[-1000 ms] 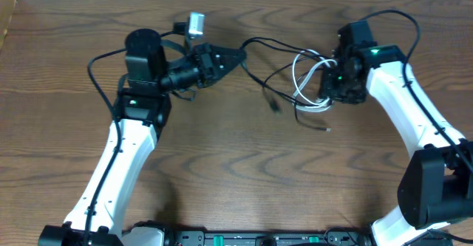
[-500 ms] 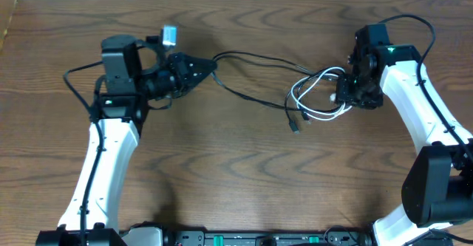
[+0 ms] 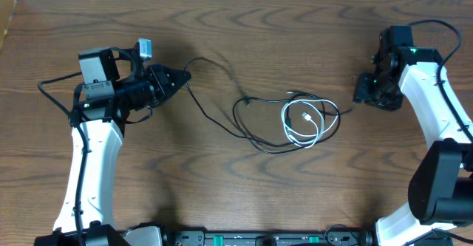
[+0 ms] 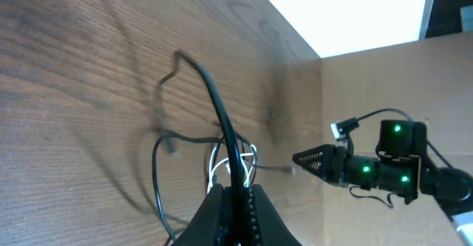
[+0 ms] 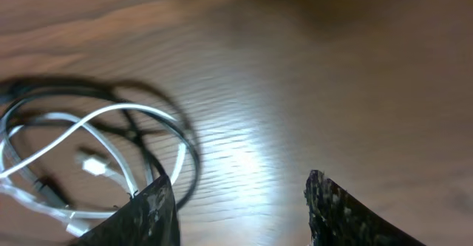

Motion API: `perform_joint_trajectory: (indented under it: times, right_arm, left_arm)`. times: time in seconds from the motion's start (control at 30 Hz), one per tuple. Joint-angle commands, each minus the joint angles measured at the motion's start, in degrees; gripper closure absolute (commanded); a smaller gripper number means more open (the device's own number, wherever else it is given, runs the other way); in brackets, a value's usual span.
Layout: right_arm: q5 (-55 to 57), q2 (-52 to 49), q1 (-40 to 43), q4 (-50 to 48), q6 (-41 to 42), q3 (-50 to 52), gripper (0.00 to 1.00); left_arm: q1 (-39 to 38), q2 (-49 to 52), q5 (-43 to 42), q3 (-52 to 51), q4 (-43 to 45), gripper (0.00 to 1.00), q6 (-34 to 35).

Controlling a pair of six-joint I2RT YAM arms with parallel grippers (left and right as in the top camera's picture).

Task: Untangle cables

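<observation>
My left gripper (image 3: 183, 77) is shut on the black cable (image 3: 209, 111) and holds it up left of centre. In the left wrist view the black cable (image 4: 214, 106) runs from the closed jaws (image 4: 233, 202) out over the table. The black cable loops around the coiled white cable (image 3: 307, 117), which lies on the table in the middle. My right gripper (image 3: 361, 92) is open and empty, just right of the coil. In the right wrist view its gripper (image 5: 240, 190) stands above bare wood, with the white cable (image 5: 126, 108) and the black cable (image 5: 194, 154) to its left.
The wooden table (image 3: 244, 194) ends at a white wall along the far edge. A cardboard-coloured panel (image 4: 384, 76) shows beyond the table's right side in the left wrist view. Thicker black arm wires hang beside both wrists.
My left gripper has pulled the black cable leftward. My right gripper has moved right, away from the coil. The cables have spread out and the white coil now lies on the table.
</observation>
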State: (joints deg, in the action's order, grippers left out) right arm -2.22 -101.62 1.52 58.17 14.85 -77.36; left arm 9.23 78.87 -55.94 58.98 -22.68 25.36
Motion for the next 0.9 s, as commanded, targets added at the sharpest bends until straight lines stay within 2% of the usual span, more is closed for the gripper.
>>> perform_joint_trajectory:
  times: [0.0,0.3,0.4,0.47,0.53,0.67,0.77,0.87]
  right_arm:
    - [-9.4,-0.4,-1.4,-0.7,-5.8,0.2,0.45]
    - [-20.9,-0.4,-4.6,-4.3,-18.0,0.1,0.36]
    - [-20.8,-0.4,-6.4,-6.6,-20.2,0.4,0.36]
    - [-20.3,-0.6,-8.4,-8.7,-22.7,1.2,0.41]
    - [-20.4,-1.1,-9.9,-9.4,-25.6,1.6,0.45]
    - [-20.1,-3.8,-12.9,-9.8,-34.8,1.8,0.46]
    - [-19.5,-6.9,-14.4,-9.4,-39.9,1.8,0.47]
    - [-19.3,-9.4,-14.9,-9.1,-43.1,1.8,0.47]
  left_arm:
    - [-2.3,-1.2,1.4,1.2,-0.9,0.93,-2.7]
    - [-8.7,-1.1,7.1,1.2,-2.3,0.92,-2.8]
    - [-9.4,-1.1,9.8,1.2,-3.1,0.92,-2.8]
    - [-9.4,-1.0,11.8,1.2,-4.4,0.91,-2.5]
    - [-9.4,-1.1,12.1,1.2,-5.2,0.85,-2.4]
    - [-9.6,-1.0,12.1,1.2,-5.8,0.71,-2.4]
    - [-9.6,-1.0,12.1,1.2,-5.8,0.64,-2.4]
    - [-9.6,-1.1,12.1,1.2,-5.8,0.61,-2.4]
